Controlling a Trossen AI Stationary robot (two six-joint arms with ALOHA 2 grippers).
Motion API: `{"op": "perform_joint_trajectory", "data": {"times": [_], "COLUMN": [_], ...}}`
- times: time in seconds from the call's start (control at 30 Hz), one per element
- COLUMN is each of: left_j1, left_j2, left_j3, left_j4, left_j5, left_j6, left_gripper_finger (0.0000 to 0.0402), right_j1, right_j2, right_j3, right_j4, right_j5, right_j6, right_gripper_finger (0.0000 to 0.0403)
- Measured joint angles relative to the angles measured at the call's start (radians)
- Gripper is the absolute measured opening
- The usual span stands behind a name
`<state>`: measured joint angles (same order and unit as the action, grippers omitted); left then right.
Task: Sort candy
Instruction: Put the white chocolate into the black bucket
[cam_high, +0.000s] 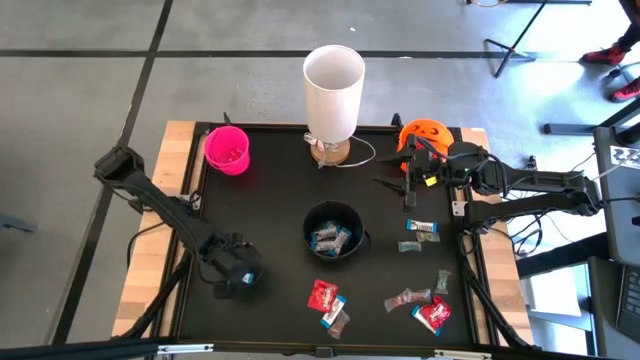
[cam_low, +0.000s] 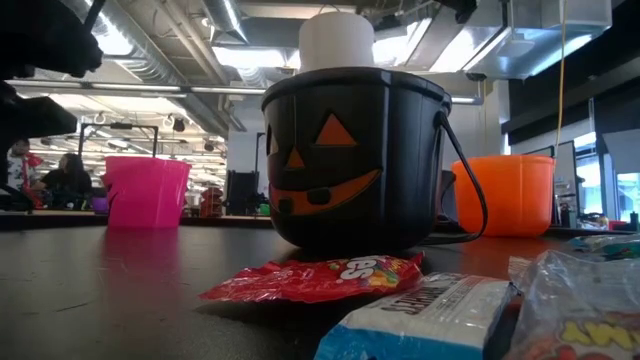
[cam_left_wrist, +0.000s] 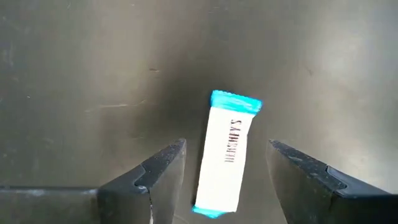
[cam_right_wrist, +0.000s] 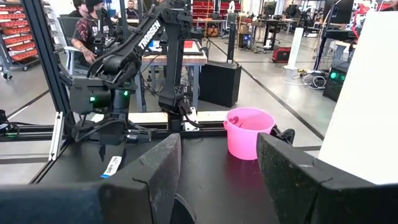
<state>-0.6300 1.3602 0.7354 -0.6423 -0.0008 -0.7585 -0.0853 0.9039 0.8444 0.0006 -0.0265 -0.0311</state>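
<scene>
Candy (cam_low: 320, 277) litters the black table (cam_high: 270, 210), both tools spread wide, people seated beyond.

Mini bar between my open fingers

My left gripper (cam_left_wrist: 227, 180) hangs spread over the dark table (cam_left_wrist: 81, 74); a blue-and-white mini bar (cam_left_wrist: 227, 152) (lengthwise, slightly tilted) lies at lower centre of the frame, clear of either finger (cam_left_wrist: 158, 177).
</scene>
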Motion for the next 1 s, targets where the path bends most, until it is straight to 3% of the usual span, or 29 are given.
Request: {"op": "perform_joint_trajectory", "data": {"times": [0.77,1.0], "left_j1": [-0.038,-0.060], "left_j2": [0.014,0.089], "left_j3": [-0.057,-0.057], "left_j4": [0.086,0.142], "left_j5": [-0.035,-0.034], "left_j6": [0.009,0.008], "left_gripper_finger": [0.0215,0.0215], "right_j1": [0.000,0.000], "right_j2": [0.006,0.017], "right_j3": [0.000,0.000], "right_j4": [-0.004,-0.002], "right_j5": [0.001,0.002], "right_j6": [0.000,0.000], "right_gripper_finger": [0.0209,0.0209]}}
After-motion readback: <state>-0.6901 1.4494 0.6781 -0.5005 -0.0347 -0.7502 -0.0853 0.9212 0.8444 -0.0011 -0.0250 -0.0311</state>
